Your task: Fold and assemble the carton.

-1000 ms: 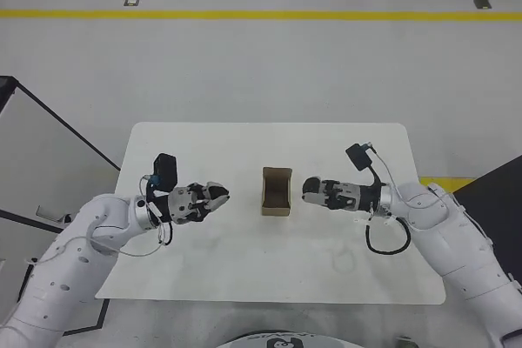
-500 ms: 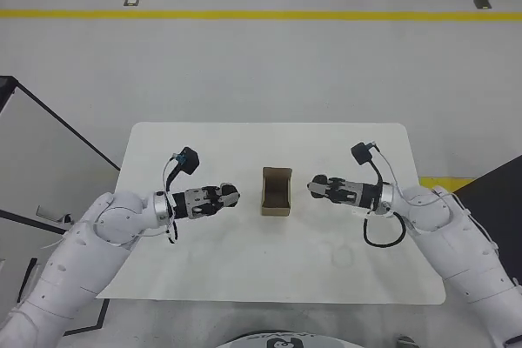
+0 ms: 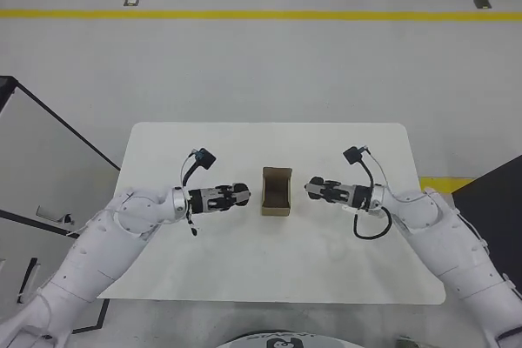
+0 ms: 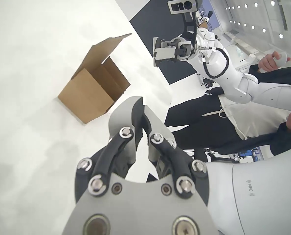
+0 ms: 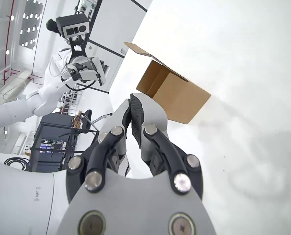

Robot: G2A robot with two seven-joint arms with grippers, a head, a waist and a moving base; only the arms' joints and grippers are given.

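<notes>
At mid-table, crept in closer over the last second, mostly with the left gripper [image 3: 243,195], barely with the right gripper [image 3: 311,187], both pinched shut on nothing, now flanking the open carton [image 3: 276,198] without touching, with its far flap [image 4: 110,47] sticking up, so probably about to start folding.
</notes>
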